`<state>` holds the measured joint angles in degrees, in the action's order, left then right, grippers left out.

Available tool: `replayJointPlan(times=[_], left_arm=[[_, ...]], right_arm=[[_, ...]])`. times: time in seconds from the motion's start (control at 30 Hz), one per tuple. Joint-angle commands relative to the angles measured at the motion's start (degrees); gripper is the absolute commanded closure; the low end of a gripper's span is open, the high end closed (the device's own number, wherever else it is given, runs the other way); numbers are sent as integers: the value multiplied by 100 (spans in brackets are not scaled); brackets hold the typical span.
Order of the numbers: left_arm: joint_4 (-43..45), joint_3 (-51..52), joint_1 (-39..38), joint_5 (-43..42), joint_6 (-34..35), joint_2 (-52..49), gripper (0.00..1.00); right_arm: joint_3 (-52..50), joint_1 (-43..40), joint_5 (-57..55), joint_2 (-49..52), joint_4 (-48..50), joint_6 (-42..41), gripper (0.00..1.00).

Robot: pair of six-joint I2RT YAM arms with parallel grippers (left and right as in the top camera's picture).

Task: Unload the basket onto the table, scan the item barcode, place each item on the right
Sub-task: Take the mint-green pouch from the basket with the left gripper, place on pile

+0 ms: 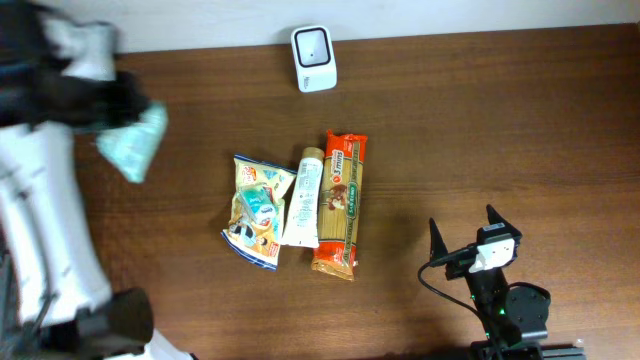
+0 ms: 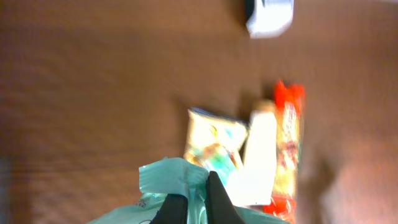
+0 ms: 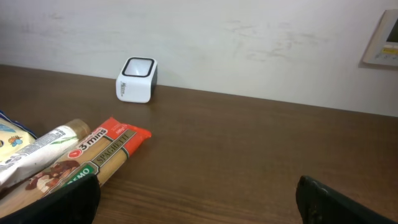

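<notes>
My left gripper (image 2: 198, 190) is shut on the top edge of a teal packet (image 2: 171, 180), which it holds in the air. From overhead the teal packet (image 1: 135, 146) hangs blurred at the far left, under the left gripper (image 1: 126, 112). A white barcode scanner (image 1: 313, 58) stands at the back edge of the table, well to the right of the packet. It also shows in the wrist views as a white scanner (image 2: 268, 15) and scanner (image 3: 137, 79). My right gripper (image 1: 462, 222) rests open and empty near the front right.
Three items lie side by side mid-table: a snack packet (image 1: 257, 210), a white tube (image 1: 303, 198) and an orange spaghetti pack (image 1: 340, 203). A pale wall (image 3: 249, 43) runs behind the table. Bare brown tabletop (image 1: 520, 120) stretches to the right.
</notes>
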<state>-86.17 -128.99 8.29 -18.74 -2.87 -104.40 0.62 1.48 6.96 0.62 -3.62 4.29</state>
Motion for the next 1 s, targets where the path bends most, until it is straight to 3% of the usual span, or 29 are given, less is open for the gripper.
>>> replayJointPlan(times=[0.0,0.17,0.27,0.3,0.33,0.37,0.5,0.53,0.63,0.73,0.8,0.87,0.97], left_arm=[[1091,1593,-1117,11,498,-61,100],[3401,3952,-2496,59,1495,-66,100],[3960,4642,-2841,79,2124,-66,100],[4070,4771,-2916,76,2153,-66,88],[4122,4802,-2955,76,2153,-66,26],[4179,4795,-2955,74,2151,-63,1],[3766,3960,-2490,76,1980,70,1],[3475,3556,-2267,83,1718,142,1],[2114,2039,-1513,1040,949,245,1],[1499,1434,-911,1921,557,254,1],[1408,1434,-619,2229,557,254,1],[1412,1432,-363,2199,455,282,1],[1360,1443,-278,1180,-796,280,1]], right_arm=[[-31,-26,-7,-37,-26,-20,1],[-31,-26,-7,-37,-26,-22,1],[-31,-26,-7,-37,-26,-22,2],[-31,-26,-7,-37,-24,-20,1],[-31,-26,-7,-37,-24,-20,1],[-31,-35,-72,-37,-20,-2,1],[-31,-37,136,-37,546,-127,1],[-22,-37,195,-35,575,-549,1],[240,-37,918,280,457,-1032,1],[1222,-37,1285,1436,-15,-1233,1],[2376,-37,1580,2732,-651,-1231,1],[3685,-37,1709,4015,-1722,-1231,2],[5243,-37,1882,5613,-3016,-1231,1]])
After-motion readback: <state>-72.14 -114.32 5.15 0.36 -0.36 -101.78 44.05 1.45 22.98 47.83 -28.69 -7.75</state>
